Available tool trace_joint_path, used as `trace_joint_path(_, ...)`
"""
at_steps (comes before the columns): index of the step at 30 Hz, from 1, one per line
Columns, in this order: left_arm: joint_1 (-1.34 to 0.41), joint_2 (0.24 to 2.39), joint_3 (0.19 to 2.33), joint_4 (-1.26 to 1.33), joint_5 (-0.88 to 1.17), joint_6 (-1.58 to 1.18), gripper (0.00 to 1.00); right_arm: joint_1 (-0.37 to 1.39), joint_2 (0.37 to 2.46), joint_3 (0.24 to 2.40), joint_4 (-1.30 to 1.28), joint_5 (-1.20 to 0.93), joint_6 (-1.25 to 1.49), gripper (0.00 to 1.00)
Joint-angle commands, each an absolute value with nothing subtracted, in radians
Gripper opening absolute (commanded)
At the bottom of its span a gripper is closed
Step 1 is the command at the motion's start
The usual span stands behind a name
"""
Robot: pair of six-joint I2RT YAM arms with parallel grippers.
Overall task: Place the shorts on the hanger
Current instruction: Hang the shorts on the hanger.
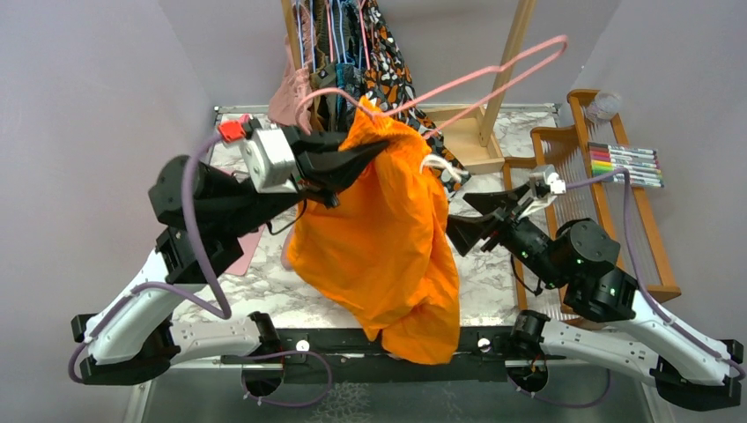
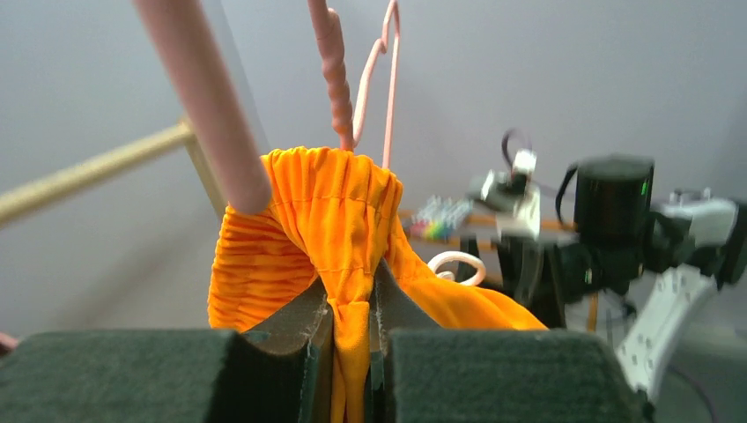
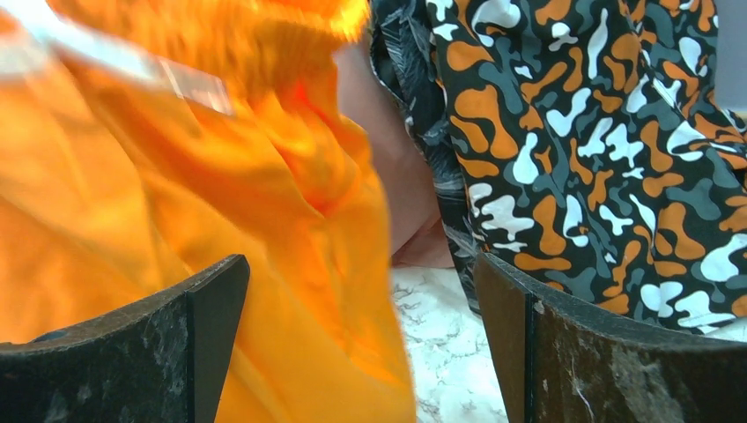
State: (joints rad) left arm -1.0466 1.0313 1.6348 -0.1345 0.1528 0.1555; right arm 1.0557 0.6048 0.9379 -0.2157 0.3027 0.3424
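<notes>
The left gripper (image 1: 374, 152) is pinched tight on the gathered waistband of the shorts (image 1: 388, 238), holding them up over the table (image 1: 493, 275) so the legs hang toward the near edge. The hanger (image 1: 493, 70) juts from the bunched top, seemingly threaded through the waist. The right gripper (image 1: 458, 213) is spread wide, just beside the cloth and holding nothing.

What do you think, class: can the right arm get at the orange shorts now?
Probably yes: the right gripper stands open beside the shorts, nothing between; the left gripper holds their waistband.
</notes>
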Motion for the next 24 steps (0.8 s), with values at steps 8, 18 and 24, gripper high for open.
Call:
trace_joint_path(8, -1.042, 1.062, 1.711, -0.098, 0.093, 0.231, 0.0, 1.063, 0.594, 0.858, -0.195, 0.346, 0.322, 1.0)
trace_joint_path(18, -1.043, 1.145, 1.744, -0.106, 0.089, 0.274, 0.0, 1.062, 0.621, 0.831, -0.214, 0.377, 0.357, 1.0)
trace_joint_path(24, -1.042, 0.785, 1.214, -0.106, -0.01, 0.115, 0.0, 1.062, 0.573, 0.764, -0.257, 0.391, 0.386, 1.0)
